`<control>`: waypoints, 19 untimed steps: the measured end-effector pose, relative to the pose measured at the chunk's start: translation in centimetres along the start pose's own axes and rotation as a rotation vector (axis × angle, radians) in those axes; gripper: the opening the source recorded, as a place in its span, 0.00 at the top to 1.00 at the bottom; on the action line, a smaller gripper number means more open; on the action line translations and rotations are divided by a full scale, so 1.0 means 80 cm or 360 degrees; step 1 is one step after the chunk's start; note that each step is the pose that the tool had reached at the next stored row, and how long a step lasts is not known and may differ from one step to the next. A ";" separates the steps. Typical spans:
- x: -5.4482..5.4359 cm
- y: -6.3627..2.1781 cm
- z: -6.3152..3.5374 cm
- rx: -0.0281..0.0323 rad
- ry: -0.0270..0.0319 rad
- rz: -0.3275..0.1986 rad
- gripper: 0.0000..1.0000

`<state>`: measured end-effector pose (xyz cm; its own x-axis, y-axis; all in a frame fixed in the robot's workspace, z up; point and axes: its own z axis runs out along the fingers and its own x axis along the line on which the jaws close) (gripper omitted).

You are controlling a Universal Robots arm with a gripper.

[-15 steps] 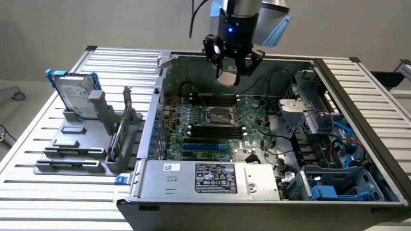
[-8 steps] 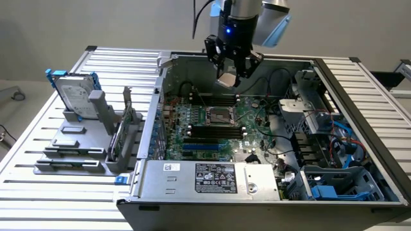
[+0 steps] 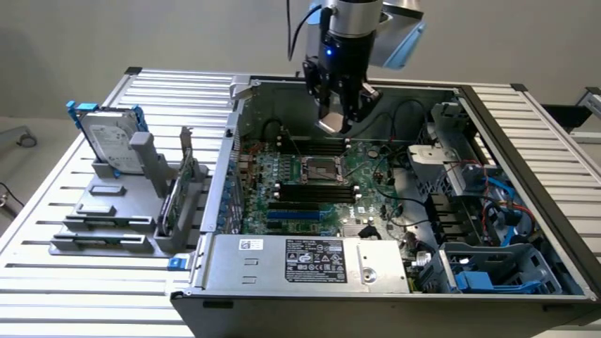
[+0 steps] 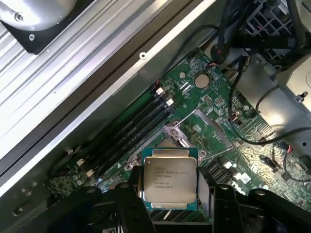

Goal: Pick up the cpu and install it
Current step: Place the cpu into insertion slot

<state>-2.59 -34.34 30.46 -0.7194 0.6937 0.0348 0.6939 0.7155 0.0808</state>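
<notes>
Held cpu [image 4: 169,177]: we pinch its opposite edges in the jaws, metal plate up, likely to keep it level.
Socket [image 4: 200,128]: on the motherboard [image 4: 214,99] below; we hang near, not touching.

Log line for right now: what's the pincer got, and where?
pincer: shut on cpu | position: held above motherboard | socket: cpu not yet in it
</notes>
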 end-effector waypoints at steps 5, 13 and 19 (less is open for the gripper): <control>0.000 0.000 0.003 -0.00049 -0.00117 0.0144 0.45; 0.000 -0.001 0.007 -0.00133 -0.00303 0.0374 0.45; 0.000 -0.001 0.011 -0.00193 -0.00442 0.0546 0.45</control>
<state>-2.58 -34.34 29.58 -0.4430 0.8959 0.0349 0.8947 0.4392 0.0810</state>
